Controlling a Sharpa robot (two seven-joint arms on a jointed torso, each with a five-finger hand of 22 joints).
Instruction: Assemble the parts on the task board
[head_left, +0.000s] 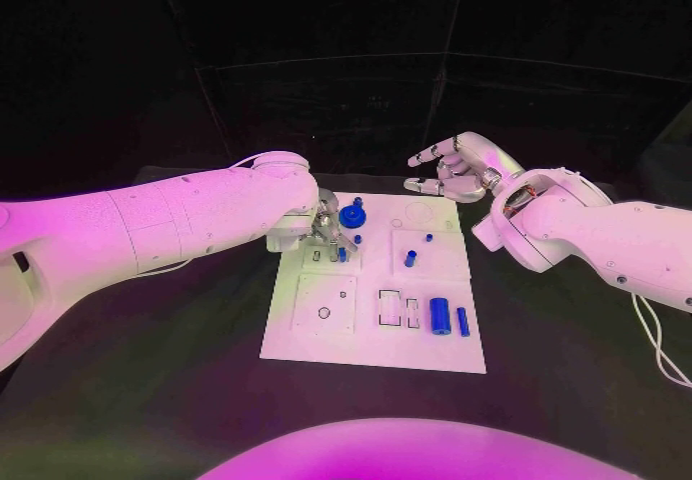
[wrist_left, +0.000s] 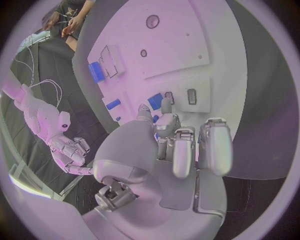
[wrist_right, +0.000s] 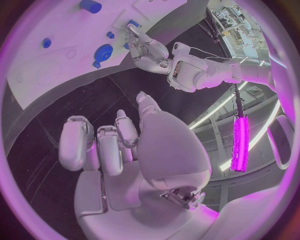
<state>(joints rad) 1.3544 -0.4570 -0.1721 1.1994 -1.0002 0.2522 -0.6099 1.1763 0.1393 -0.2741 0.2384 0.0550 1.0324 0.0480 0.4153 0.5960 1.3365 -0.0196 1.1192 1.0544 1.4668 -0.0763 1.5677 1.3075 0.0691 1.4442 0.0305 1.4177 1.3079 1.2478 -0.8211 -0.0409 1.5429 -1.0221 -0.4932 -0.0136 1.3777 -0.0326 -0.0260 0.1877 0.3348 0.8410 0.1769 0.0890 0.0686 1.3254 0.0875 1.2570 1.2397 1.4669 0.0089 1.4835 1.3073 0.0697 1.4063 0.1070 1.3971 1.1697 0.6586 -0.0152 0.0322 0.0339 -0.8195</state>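
The white task board (head_left: 325, 340) lies mid-table. My left hand (head_left: 325, 226) hovers low over its far left part, beside a blue gear (head_left: 353, 215). In the left wrist view its thumb and a fingertip (wrist_left: 166, 106) pinch a small blue part (wrist_left: 155, 116) close to the board (wrist_left: 206, 50). Loose blue pegs (head_left: 410, 258) lie near the board's middle. A thick blue cylinder (head_left: 440, 315) and a thinner one (head_left: 463, 320) lie at the near right. My right hand (head_left: 454, 170) is raised beyond the far right corner, fingers apart and holding nothing.
Rectangular slots (head_left: 389, 306) and a round hole (head_left: 325, 313) are cut in the near half of the board. Black tabletop (head_left: 159, 380) surrounds the board. The right wrist view shows the gear (wrist_right: 103, 51) and my left hand (wrist_right: 147, 47).
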